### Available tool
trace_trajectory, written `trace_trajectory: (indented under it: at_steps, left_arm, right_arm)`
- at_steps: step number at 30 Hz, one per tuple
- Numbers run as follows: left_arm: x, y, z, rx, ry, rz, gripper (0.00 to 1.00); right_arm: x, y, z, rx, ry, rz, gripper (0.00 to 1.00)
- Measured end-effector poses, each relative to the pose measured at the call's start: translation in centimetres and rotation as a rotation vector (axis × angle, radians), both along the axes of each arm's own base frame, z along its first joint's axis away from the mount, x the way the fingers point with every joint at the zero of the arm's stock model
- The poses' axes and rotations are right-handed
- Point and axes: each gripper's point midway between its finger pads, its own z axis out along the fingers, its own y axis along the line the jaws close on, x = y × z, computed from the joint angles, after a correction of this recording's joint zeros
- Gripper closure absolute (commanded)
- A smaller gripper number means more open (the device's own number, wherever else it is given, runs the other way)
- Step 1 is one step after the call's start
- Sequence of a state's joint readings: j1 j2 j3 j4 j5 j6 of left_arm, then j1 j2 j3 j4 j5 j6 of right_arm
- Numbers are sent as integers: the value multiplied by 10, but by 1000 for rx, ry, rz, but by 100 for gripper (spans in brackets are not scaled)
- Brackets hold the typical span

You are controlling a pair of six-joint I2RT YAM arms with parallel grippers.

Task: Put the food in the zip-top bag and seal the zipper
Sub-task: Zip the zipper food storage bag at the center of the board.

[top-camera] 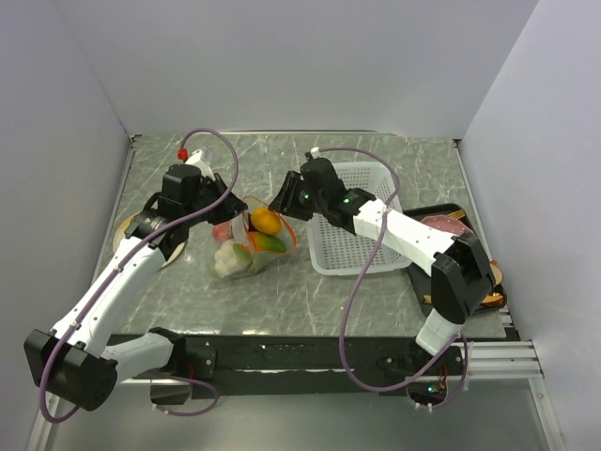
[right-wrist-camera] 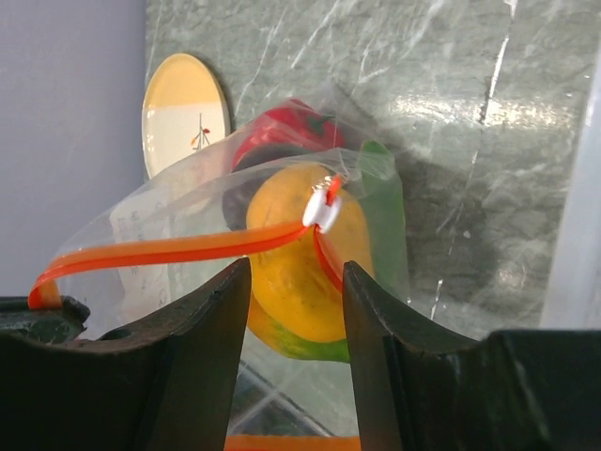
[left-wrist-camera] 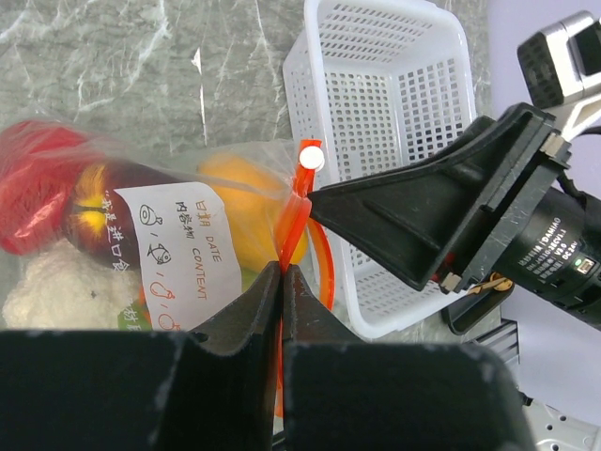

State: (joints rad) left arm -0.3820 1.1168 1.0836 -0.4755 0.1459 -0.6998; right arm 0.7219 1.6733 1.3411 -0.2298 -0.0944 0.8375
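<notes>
Black left gripper (left-wrist-camera: 282, 274) pinches the thin orange-red zipper (left-wrist-camera: 293, 221); right gripper (right-wrist-camera: 296, 272) jaws spread before crinkly zip-top bag (right-wrist-camera: 183, 202).

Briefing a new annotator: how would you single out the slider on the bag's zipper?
From above, left of the white perforated plastic basket sits a clear crinkly plastic bag. A thin orange-red zipper strip edges its mouth; the slider is the lone small white tab on it.

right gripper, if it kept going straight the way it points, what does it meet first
Probably the white slider on the zipper, then the mango inside the zip-top bag; depth is unclear.
</notes>
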Motion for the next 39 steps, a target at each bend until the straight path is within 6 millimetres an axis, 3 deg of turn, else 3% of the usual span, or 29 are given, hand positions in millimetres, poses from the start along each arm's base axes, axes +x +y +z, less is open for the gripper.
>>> trace_trajectory:
  at_steps: [12,22,27,29,31,39]
  left_arm:
    - [-2,-2,-2,-6,5,-12,93]
    - [-3,-2,-4,-5,7,-13,93]
    - [-3,-1,-4,-6,6,-13,93]
    - [-3,-1,-4,-6,6,-13,93]
    - [-3,-1,-4,-6,6,-13,93]
    - [-4,-2,-7,-7,11,-17,89]
  right_arm:
    - [9,-4,6,2,-19,-54,46]
    - [18,3,-17,-25,10,-55,50]
    - [20,3,-22,-35,16,-54,61]
    - [20,3,-22,-35,12,-52,77]
    - [21,4,-21,-37,3,-46,86]
    - [22,3,-20,-51,-14,-35,88]
